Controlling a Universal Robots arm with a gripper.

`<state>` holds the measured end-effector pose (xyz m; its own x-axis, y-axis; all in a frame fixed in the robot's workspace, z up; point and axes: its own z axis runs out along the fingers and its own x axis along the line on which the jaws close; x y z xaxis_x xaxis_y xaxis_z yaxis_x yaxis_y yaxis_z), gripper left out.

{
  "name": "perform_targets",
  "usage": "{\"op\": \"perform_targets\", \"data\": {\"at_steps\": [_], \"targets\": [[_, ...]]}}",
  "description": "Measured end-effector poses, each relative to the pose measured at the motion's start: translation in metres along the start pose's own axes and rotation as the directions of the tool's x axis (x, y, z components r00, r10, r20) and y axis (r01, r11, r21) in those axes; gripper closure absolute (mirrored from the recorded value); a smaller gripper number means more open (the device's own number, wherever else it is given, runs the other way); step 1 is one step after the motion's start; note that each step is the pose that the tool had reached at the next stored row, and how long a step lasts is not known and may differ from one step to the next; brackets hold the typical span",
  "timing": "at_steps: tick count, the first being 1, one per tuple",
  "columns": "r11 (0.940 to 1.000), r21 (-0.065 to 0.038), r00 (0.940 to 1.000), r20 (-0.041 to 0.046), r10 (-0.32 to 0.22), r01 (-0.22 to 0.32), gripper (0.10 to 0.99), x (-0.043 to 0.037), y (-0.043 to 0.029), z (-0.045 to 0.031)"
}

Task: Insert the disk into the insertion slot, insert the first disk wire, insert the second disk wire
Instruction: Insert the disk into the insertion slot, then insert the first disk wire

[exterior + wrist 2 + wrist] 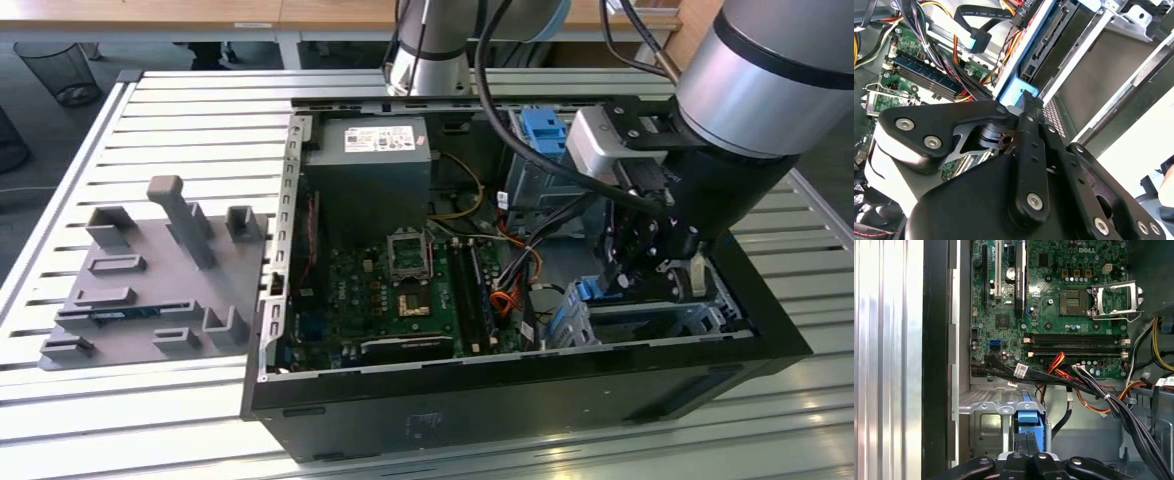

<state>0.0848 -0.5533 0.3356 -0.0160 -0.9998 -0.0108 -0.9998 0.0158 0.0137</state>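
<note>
The black case (507,400) is sitting open by the near edge of the slatted metal surface (174,110), toward the exterior view's right. In the case's near corner on that side, the claw (638,283) is reaching down. Its black fingers (1020,444) are lying together, tips touching the bright blue plastic frame of the disk (1029,421). The claw's own links are hiding whether the fingers are pinching any of the frame.

The disk is sitting in the slot (985,402), a low silver perforated sheet-metal cage. The cage walls are covering most of the disk, so its depth is hard to judge. Its dark connector edge (1049,45) is showing in the second wrist view.

Just beyond, black, red and orange cables (1054,376) are crossing the green board (1064,300). Farther back, a grey box (367,165) and a blue latch (547,135) are lying in plain view to the left of the arm. Toward the exterior view's left edge of the surface, a grey plate (147,290) is carrying upright blocks.
</note>
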Motion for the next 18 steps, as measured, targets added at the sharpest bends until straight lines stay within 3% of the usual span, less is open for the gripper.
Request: {"op": "perform_targets", "data": {"at_steps": [18], "targets": [[1.0, 0.0, 1.0, 0.0, 0.0, 0.0, 0.98, 0.0, 0.0, -0.0027]]}}
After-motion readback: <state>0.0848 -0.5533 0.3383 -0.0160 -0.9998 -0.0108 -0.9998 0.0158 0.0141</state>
